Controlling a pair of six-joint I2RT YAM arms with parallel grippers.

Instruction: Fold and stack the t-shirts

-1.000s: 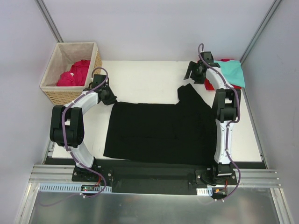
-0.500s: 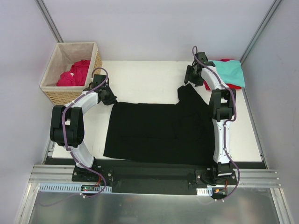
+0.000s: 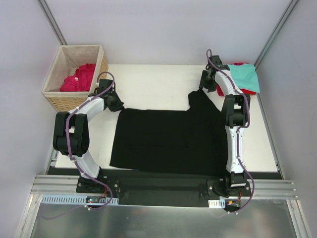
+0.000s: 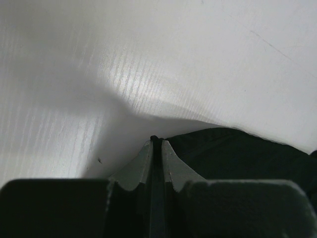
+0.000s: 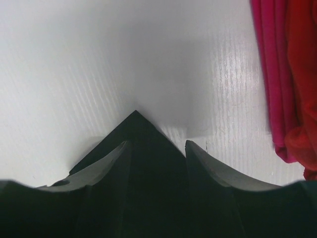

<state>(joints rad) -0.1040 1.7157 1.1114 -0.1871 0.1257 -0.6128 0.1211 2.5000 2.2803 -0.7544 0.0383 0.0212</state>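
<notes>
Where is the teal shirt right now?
Top view: the teal shirt lies at the table's far right corner, atop a red shirt, beside the right tool.

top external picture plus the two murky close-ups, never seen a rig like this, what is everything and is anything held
The top picture looks down on a white table with two robot arms bolted at its near edge. The other two come from wrist cameras, each looking out over its own gripper. A black t-shirt lies spread on the table. A wicker basket at the far left holds a crimson-pink shirt; a teal shirt lies on a red shirt at the far right. The left gripper is shut, pinching the black t-shirt's far left corner. The right gripper is open, its jaws either side of the far right corner, not yet gripping.
</notes>
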